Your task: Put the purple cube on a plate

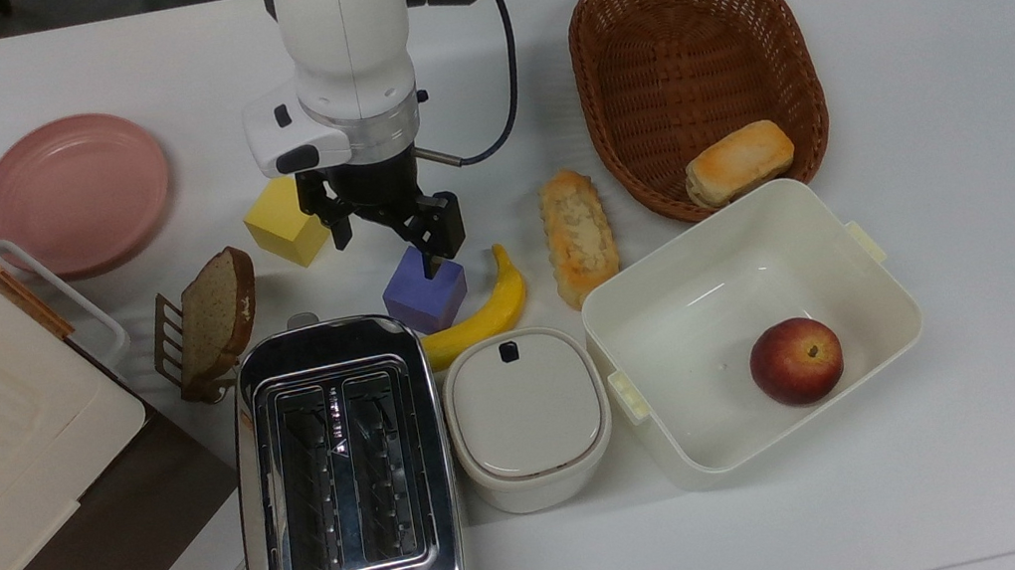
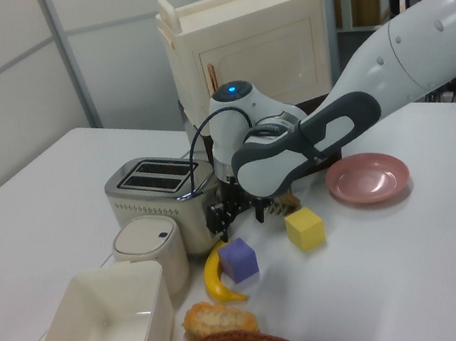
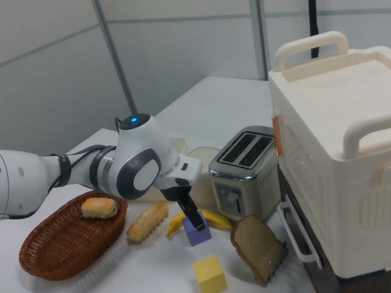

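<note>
- Purple cube (image 1: 424, 294) is seen resting on the white table (image 1: 937, 60), touching or just beside the banana (image 1: 482, 314) on the top view's right and close to the toaster (image 1: 343, 481) below it.
- Task is judged barely begun: cube not lifted, nothing laid on the plate (image 1: 75, 194).
- Far on the top view's left, the plate is found bare, well apart from the cube.
- Next rightward, a bread slice (image 1: 215, 314) in a small rack and the yellow cube (image 1: 285, 222) are noted; both lie between plate and purple cube, so a carry is judged to need height over them.
- Gripper (image 1: 388, 237) is seen poised above the cube's upper edge, fingers spread wide, nothing held. One fingertip (image 1: 434, 261) overlaps the cube in the top view; contact cannot be told.
- Left to do: descend, close, lift, carry across, release.
- Further right: pastry (image 1: 577, 234), wicker basket (image 1: 630, 25) with a bun, white tub (image 1: 868, 271) holding a peach, all clear of the route.
</note>
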### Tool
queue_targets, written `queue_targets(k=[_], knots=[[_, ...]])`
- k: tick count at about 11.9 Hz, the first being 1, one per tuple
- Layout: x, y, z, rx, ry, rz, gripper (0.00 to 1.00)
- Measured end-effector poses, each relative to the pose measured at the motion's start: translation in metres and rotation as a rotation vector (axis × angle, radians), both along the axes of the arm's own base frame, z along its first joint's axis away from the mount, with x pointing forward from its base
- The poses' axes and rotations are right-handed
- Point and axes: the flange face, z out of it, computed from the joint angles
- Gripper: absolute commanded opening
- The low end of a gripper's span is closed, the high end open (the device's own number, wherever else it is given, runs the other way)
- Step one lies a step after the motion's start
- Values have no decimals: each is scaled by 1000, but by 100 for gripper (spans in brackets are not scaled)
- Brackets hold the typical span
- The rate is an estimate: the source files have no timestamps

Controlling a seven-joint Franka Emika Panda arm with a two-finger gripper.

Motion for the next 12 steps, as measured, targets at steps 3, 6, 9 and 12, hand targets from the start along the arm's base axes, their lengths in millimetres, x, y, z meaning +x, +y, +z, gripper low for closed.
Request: queue_targets(k=[3, 6, 9, 12], knots=[[-1, 25, -7, 7, 11, 56, 100], [7, 32, -12, 15, -28, 70, 100], [18, 33, -24, 17, -30, 71, 100], [19, 33, -31, 17, -21, 72, 100]])
